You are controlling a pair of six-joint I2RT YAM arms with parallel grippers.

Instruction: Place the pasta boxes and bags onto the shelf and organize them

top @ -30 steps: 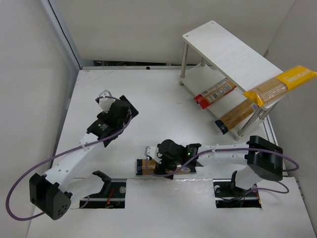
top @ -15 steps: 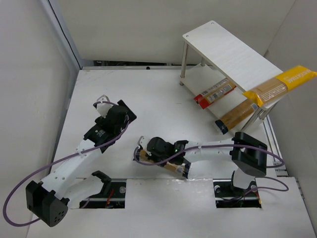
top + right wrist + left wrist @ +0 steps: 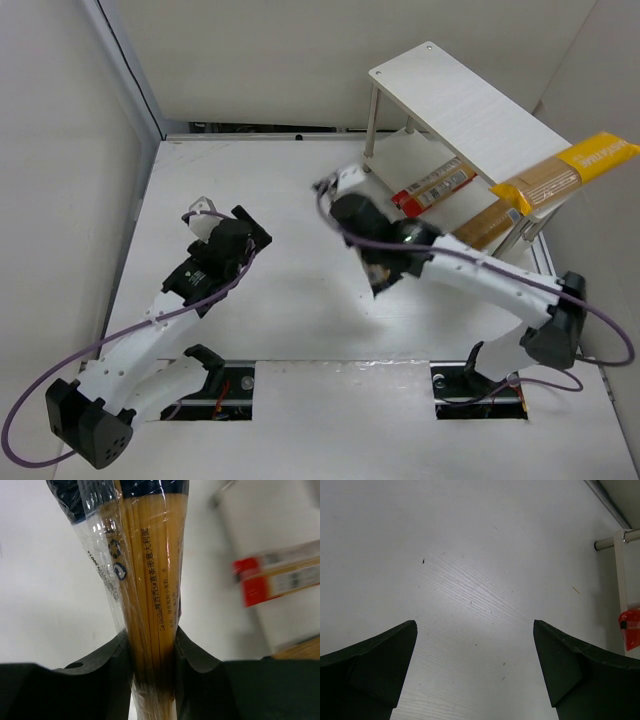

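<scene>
Your white surface [image 3: 300, 200] carries the two-tier shelf [image 3: 450, 100] at its far right. A yellow pack [image 3: 570, 170] overhangs the top board, while a red-ended pack [image 3: 432, 187] and a navy-ended pack [image 3: 480, 230] lie on the lower board. Your right hand [image 3: 152, 637] is clamped on a spaghetti pack [image 3: 150, 580] just beside the shelf. Your left hand [image 3: 474, 630] hangs wide open, holding nothing.

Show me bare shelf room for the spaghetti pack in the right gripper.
Top board is bare from its far corner to the yellow pack across its right end. Lower tier is crowded: red-ended pack and navy-ended pack.
</scene>
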